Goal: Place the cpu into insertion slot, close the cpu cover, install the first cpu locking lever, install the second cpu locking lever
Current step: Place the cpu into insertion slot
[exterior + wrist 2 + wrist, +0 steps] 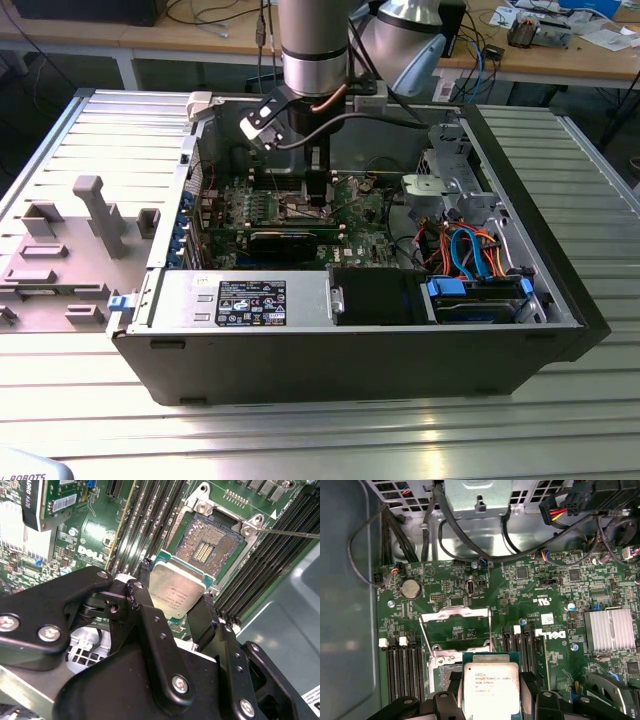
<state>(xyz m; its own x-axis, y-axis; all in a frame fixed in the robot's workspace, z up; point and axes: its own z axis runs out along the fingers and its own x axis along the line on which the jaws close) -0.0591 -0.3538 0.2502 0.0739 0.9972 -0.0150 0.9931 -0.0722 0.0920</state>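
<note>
My gripper (318, 192) reaches down into the open computer case, over the green circuit board (352, 215). It is shut on the cpu (177, 587), a silvery-tan square plate gripped by two opposite edges between the black fingers (204, 620). In both wrist views the cpu (491, 687) hangs above the board, close beside the insertion slot (207, 540) and apart from it. The slot is bare, with a dark pin field and a metal rim. The cpu cover (455, 614) stands swung open at the slot's far edge. A thin locking lever (290, 531) sticks out, unlatched.
Black memory slots (150, 515) run along both sides of the socket. A finned heat sink (610, 630), a long black card (290, 243), the labelled power supply (250, 300) and cable bundles (470, 250) crowd the case. A grey fixture (95, 215) sits outside on the exterior view's left.
</note>
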